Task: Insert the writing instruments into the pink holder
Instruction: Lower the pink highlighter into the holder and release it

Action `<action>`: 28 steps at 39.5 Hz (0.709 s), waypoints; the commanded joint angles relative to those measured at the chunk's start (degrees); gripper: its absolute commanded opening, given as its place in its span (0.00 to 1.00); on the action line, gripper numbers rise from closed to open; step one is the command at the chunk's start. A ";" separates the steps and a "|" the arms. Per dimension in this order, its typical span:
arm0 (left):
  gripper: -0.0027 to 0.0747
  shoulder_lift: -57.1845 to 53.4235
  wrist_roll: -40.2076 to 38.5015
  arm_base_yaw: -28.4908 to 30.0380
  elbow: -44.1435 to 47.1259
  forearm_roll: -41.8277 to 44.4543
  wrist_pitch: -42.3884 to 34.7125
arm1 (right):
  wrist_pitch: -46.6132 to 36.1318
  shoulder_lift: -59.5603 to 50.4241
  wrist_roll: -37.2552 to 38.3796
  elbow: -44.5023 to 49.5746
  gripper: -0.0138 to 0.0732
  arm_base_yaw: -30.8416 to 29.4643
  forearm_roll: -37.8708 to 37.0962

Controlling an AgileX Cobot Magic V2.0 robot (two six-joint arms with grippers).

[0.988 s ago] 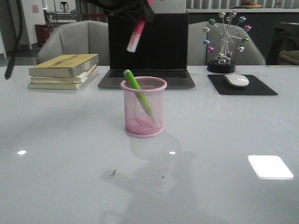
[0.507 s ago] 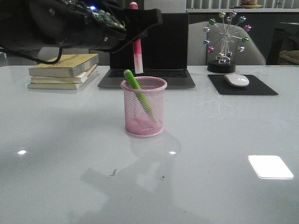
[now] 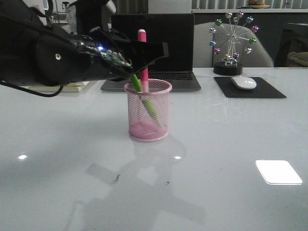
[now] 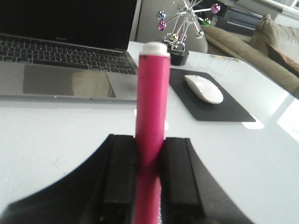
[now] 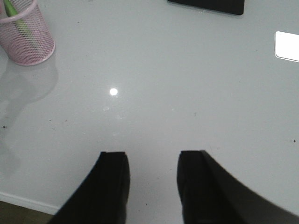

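The pink mesh holder (image 3: pixel 148 110) stands mid-table in front of the laptop; its side also shows in the right wrist view, pink holder (image 5: pixel 29 43). A lime green marker (image 3: pixel 144 97) leans inside it, green marker (image 5: pixel 18 23). My left gripper (image 3: pixel 153 52) is shut on the bright pink marker (image 3: pixel 143 57), held upright over the cup with its lower end dipping inside the rim. The left wrist view shows the pink marker (image 4: pixel 152 107) clamped between the black fingers (image 4: pixel 120 175). My right gripper (image 5: pixel 152 161) hangs open over bare table, nothing between its fingers.
A laptop (image 3: pixel 166 48) stands behind the cup. Stacked books (image 3: pixel 72 86) lie at back left, mostly behind my left arm. A mouse (image 3: pixel 244 83) on a black pad (image 3: pixel 250 89) and a ball ornament (image 3: pixel 233 43) sit at back right.
My left arm has come down and forward. The pink marker went from tilted high above, to upright, to having its lower end inside the holder's rim.
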 commanded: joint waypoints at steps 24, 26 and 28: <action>0.58 -8.74 3.65 1.66 -1.36 8.43 -3.20 | -3.33 -0.19 -0.40 -1.66 0.60 -0.39 0.06; 0.58 -11.52 5.39 2.68 -1.36 8.98 -0.69 | -3.33 -0.19 -0.40 -1.66 0.60 -0.39 0.06; 0.58 -14.70 7.06 3.79 -1.36 9.21 2.89 | -3.33 -0.19 -0.40 -1.66 0.60 -0.39 0.06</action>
